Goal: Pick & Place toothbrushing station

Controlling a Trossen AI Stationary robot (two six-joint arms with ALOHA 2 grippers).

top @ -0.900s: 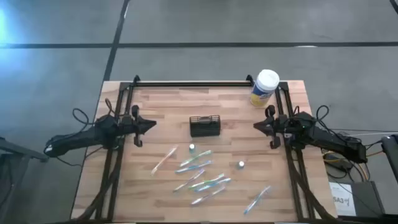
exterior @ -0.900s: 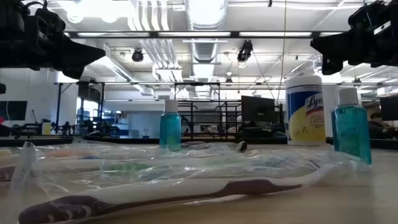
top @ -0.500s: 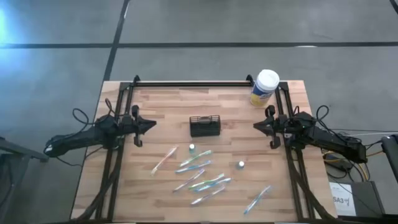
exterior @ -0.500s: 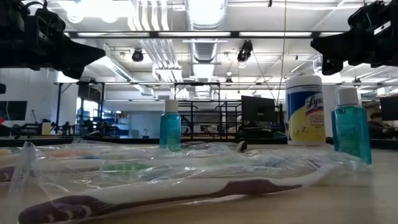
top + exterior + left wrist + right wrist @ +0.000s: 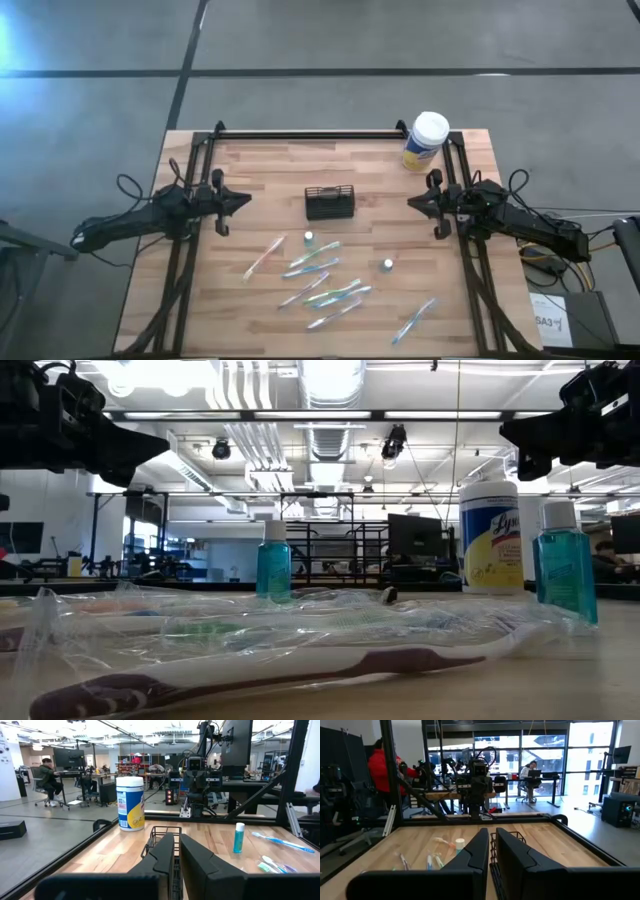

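A: Where does the toothbrushing station [image 5: 329, 202] sit?

B: On the wooden table [image 5: 260, 170], near its middle and a little toward the far edge. Black mesh caddy, upright, nothing touching it. It lies between the two arms, well apart from both.

A: Left tool [image 5: 241, 200]?

B: At the table's left edge, pointing right toward the caddy, raised off the surface. In its wrist view the fingers [image 5: 165, 852] stand close together with only a thin slit between them. Nothing held.

A: Right tool [image 5: 413, 203]?

B: Mirror of the left: at the right edge, pointing left at the caddy. Fingers [image 5: 478, 850] nearly together, a narrow gap, nothing between them.

A: Other items?

B: A white-lidded canister [image 5: 426, 141] with a yellow label at the far right corner of the table. Nearer than the caddy, a scatter of toothbrushes in clear wrappers [image 5: 318, 280]; one more toothbrush [image 5: 414, 321] lies apart toward the near right. Two small bottles with white caps stand among them, one [image 5: 308, 238] just near of the caddy, one [image 5: 387, 264] farther right. In the low view they show as teal bottles [image 5: 272, 570].

A: Room behind?

B: A person in a red top [image 5: 380, 770] stands beyond the table's left side; another sits at a desk [image 5: 527, 772] farther off.
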